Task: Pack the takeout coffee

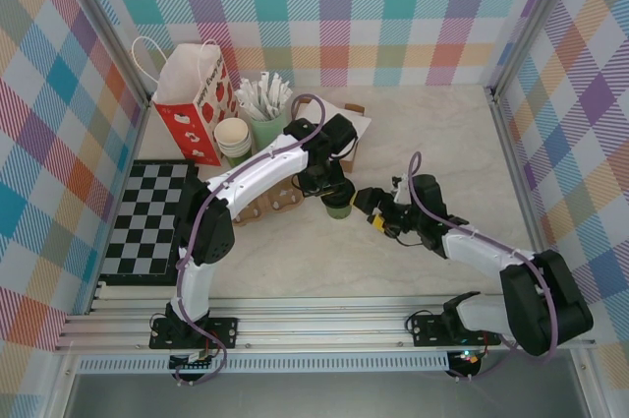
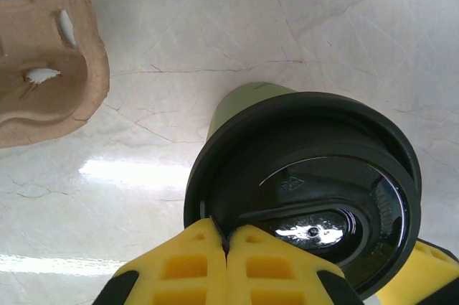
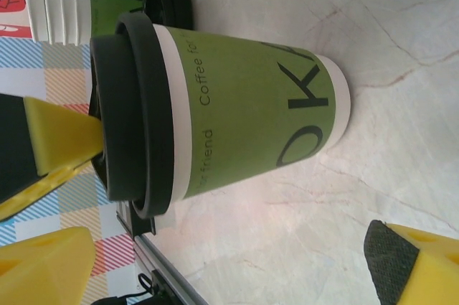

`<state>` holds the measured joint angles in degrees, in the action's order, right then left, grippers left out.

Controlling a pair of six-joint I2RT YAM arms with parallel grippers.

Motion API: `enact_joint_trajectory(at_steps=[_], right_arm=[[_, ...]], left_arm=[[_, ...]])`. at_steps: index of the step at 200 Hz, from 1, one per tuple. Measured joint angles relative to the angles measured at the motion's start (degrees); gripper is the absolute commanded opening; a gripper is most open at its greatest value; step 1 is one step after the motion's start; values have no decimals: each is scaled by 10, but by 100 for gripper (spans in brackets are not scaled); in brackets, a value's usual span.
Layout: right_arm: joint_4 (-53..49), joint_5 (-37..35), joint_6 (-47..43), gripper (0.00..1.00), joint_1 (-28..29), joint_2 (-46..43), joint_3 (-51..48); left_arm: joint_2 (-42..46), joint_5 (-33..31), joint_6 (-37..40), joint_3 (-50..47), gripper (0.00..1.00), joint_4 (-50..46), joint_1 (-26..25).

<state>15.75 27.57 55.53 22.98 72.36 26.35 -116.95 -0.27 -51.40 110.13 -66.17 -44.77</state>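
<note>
Yellow left gripper (image 2: 226, 242) closed against takeout coffee (image 3: 251, 111) lid (image 2: 308, 169); right gripper (image 3: 229, 265) wide open, empty

On table (image 1: 432, 133), takeout coffee (image 1: 339, 206) sits just R of carrier (image 2: 43, 68), bag (image 1: 192, 103) behind-L.

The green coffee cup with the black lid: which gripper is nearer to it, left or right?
Left. The left gripper is shut, its fingertips against the lid of the green coffee cup. The right gripper stands open beside the cup, on its right, apart from it.
</note>
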Motion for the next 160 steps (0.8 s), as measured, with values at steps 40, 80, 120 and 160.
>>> enact_joint_trajectory(at_steps=[40,80,120,160], right_arm=[[45,-6,10,94,11,46,0],[74,-10,13,94,19,65,0],[108,-14,13,95,19,86,-9],[133,-11,23,95,19,97,-17]], left_arm=[[-3,-5,-18,5,0,-4,-1],[-7,-7,-21,12,0,-11,-1],[-11,-14,-22,15,0,-12,-1],[-14,-22,-19,15,0,-12,-1]])
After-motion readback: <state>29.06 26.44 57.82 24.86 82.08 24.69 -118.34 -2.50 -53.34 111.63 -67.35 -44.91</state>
